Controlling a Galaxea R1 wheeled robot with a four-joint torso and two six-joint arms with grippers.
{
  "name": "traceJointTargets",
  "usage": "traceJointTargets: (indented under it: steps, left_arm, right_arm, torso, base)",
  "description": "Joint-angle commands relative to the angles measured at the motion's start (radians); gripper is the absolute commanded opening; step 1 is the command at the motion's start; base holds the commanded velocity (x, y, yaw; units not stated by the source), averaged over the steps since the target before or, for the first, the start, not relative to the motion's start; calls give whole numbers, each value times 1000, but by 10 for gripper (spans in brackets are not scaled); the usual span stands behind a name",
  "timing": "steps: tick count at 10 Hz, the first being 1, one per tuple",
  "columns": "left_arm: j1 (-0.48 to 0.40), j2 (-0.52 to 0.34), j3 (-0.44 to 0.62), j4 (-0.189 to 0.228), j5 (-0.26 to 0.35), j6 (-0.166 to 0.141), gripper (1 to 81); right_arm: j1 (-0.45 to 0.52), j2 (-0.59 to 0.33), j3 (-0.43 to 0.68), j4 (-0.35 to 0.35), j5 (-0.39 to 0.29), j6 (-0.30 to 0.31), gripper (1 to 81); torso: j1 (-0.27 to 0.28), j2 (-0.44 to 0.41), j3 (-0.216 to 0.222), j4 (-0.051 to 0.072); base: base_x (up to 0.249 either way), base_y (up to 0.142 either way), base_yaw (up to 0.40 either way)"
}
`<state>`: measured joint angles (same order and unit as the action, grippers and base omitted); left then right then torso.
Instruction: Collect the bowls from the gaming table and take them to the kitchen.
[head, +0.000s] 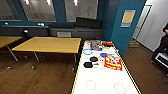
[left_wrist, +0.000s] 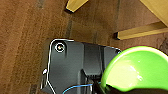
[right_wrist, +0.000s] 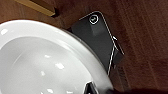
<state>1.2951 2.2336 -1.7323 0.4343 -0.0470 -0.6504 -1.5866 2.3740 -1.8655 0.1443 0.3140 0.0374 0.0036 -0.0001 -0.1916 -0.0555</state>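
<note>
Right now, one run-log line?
left wrist: lime green bowl | right wrist: white bowl | gaming table: black bowls, game box

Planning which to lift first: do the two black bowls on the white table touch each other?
Apart. The head view shows white tabletop between the nearer black bowl and the farther black bowl.

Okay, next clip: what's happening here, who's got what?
The robot stands at the near end of the white gaming table, on wooden floor. The left wrist view has a lime green bowl close up at that arm's end effector, and the right wrist view a white bowl at the other; the fingers themselves can't be made out. On the far half of the table lie two black bowls, a blue ring-shaped item and a red-and-yellow game box.
</note>
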Motion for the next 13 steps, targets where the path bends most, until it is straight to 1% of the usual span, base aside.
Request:
traceJointTargets:
  steps: [1,2,3,4,5,6,7,8,9,10,11,12,13]
  left_arm:
    - [10,32,-67,38,12,18,10]
    - [25,51,-93,47,10,18,10]
    - [36,74,-130,55,3,18,10]
    - [52,92,-159,73,3,18,10]
    - [71,115,-194,81,0,18,10]
    - [91,145,-243,96,-20,18,10]
    - [112,178,-302,107,-45,17,10]
    - [135,213,-355,112,-57,18,10]
    - [161,247,-412,129,-72,18,10]
    - [181,288,-486,139,-106,18,10]
    - [195,327,-555,144,-123,17,10]
    - [207,354,-599,144,-125,17,10]
    - [217,382,-639,146,-140,18,10]
  right_arm:
    - [15,-14,-19,-29,-59,-4,10]
    - [19,-11,-21,-34,-68,-5,10]
    - [19,-5,-24,-35,-72,-10,10]
    - [19,7,-36,-35,-73,-10,10]
    - [19,23,-56,-35,-76,-10,10]
    - [19,42,-82,-35,-92,-10,10]
    - [19,67,-110,-35,-96,-10,10]
    - [18,91,-134,-35,-96,-10,10]
    - [16,108,-156,-35,-96,-10,10]
    - [21,128,-181,-35,-105,-11,10]
    - [24,144,-190,-35,-108,-10,10]
    - [24,156,-194,-35,-110,-10,10]
    - [24,168,-205,-35,-110,-10,10]
  torso:
    - [0,0,74,0]
    - [0,0,100,0]
    - [0,0,56,0]
    - [-2,-1,76,0]
    - [-2,-2,83,0]
    - [-2,-2,87,0]
    - [-2,-2,85,0]
    - [-2,-2,84,0]
    - [-2,-2,84,0]
    - [-2,-2,84,0]
    - [-2,-2,84,0]
    - [-2,-2,84,0]
    - [-2,-2,84,0]
  base:
    - [0,0,0]
    - [0,0,0]
    - [0,0,0]
    - [0,0,0]
    - [0,0,0]
    - [0,0,0]
    - [0,0,0]
    - [0,0,0]
    - [0,0,0]
    - [0,0,0]
    - [0,0,0]
    - [0,0,0]
    - [0,0,0]
